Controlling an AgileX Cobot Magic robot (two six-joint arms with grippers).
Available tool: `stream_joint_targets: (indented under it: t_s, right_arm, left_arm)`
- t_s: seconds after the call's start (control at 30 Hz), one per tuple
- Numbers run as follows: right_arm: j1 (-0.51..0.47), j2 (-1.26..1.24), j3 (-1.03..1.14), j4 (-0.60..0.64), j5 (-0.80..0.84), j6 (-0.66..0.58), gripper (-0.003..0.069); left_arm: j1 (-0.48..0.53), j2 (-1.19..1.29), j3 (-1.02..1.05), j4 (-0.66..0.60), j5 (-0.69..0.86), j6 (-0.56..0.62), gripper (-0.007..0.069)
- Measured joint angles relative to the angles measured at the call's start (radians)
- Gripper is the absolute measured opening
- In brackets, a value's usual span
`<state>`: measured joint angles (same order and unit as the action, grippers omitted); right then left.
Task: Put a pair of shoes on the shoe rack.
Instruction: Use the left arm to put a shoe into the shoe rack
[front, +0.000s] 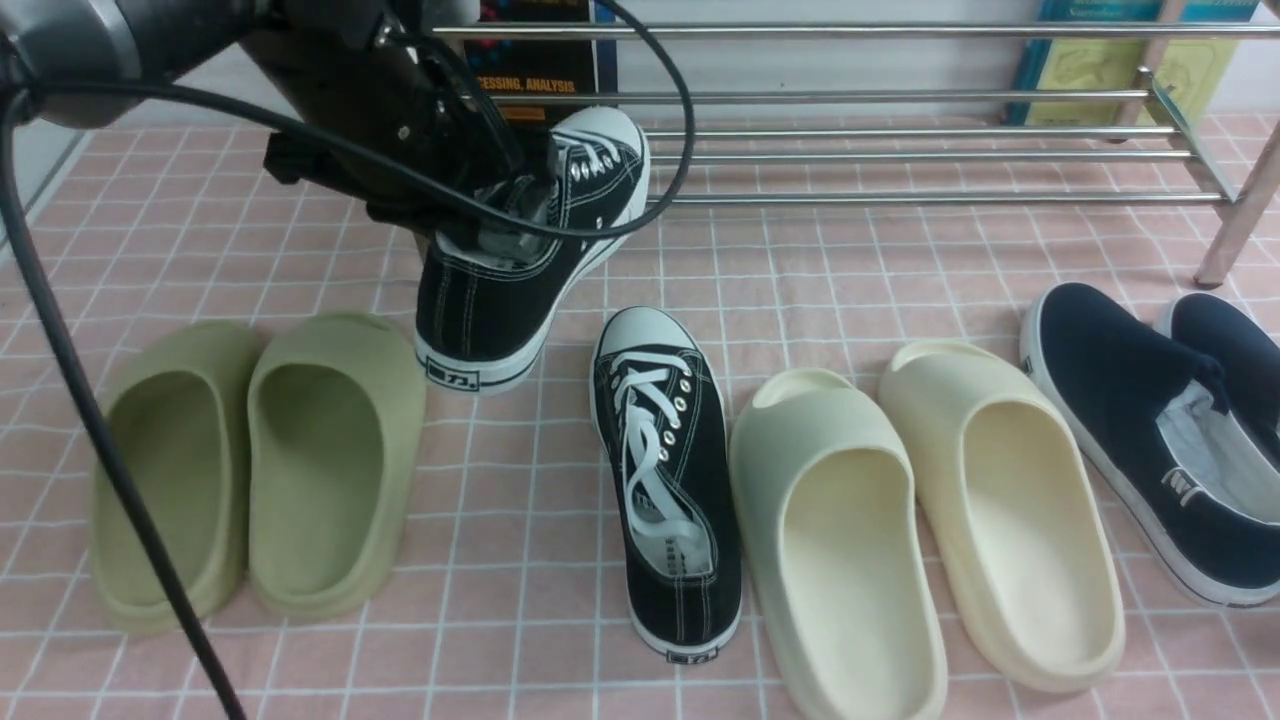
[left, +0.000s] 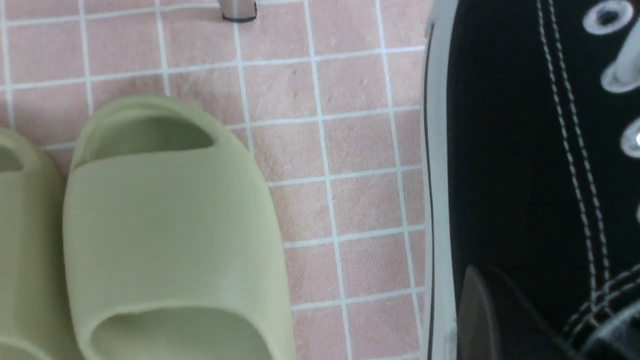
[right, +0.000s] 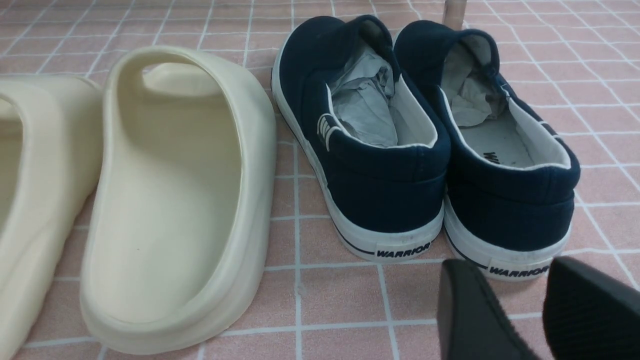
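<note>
One black canvas sneaker (front: 490, 310) is being held up by the left gripper (front: 510, 215), its fingers being pinched on the shoe's side near the ankle opening. The raised shoe is being tilted, its white toe cap pointed toward the shoe rack (front: 850, 97), its heel toward the camera. Its toe is being shown in front of the rack's chrome bars, though whether they are being touched cannot be told. A black cable (front: 400, 180) is being looped across the front view, over the arm and shoe.

The second black sneaker (front: 670, 480), white-laced, is being left upright on the pink tiled floor (front: 470, 560), toe toward the rack. It is being flanked by olive-green slides (front: 330, 470) on the left, set apart from it, and by cream slides (front: 850, 560) just beside it on the right. Farther right, navy slip-ons (right: 370, 140) are being seen side by side.

The right gripper (right: 515, 310) is being held with its fingers spread slightly, nothing being gripped between them. Books (front: 540, 60) are being partly hidden behind the rack.
</note>
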<state>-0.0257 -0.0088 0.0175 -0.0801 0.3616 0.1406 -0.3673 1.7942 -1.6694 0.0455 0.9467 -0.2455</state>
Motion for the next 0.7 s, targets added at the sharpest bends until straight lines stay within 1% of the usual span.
stream_joint_targets:
  t_s: [0.07,0.13,0.17,0.33,0.37,0.4,0.53,0.7]
  right_arm:
    - [0.000,0.000,0.000,0.000,0.000,0.000,0.0240]
    - [0.000,0.000,0.000,-0.001,0.000,0.000,0.0240]
    - [0.000,0.000,0.000,-0.001,0.000,0.000,0.0240]
    - [0.000,0.000,0.000,0.000,0.000,0.000,0.0240]
    - [0.000,0.000,0.000,0.000,0.000,0.000,0.0240]
    - [0.000,0.000,0.000,0.000,0.000,0.000,0.0240]
    - [0.000,0.000,0.000,0.000,0.000,0.000,0.0240]
    - [0.000,0.000,0.000,0.000,0.000,0.000,0.0240]
  left_arm:
    - [0.000,0.022,0.000,0.001,-0.032,-0.001,0.0015]
    - [0.000,0.071,0.000,0.006,-0.111,-0.020,0.0015]
    - [0.000,0.074,0.000,0.006,-0.125,-0.026,0.0015]
    - [0.000,0.160,-0.011,0.025,-0.321,-0.100,0.0015]
    - [0.000,0.163,-0.013,0.026,-0.321,-0.103,0.0015]
    - [0.000,0.189,-0.030,0.038,-0.369,-0.128,0.0015]
    - [0.011,0.259,-0.095,0.047,-0.447,-0.183,0.0017]
    - [0.043,0.350,-0.202,0.047,-0.467,-0.200,0.0019]
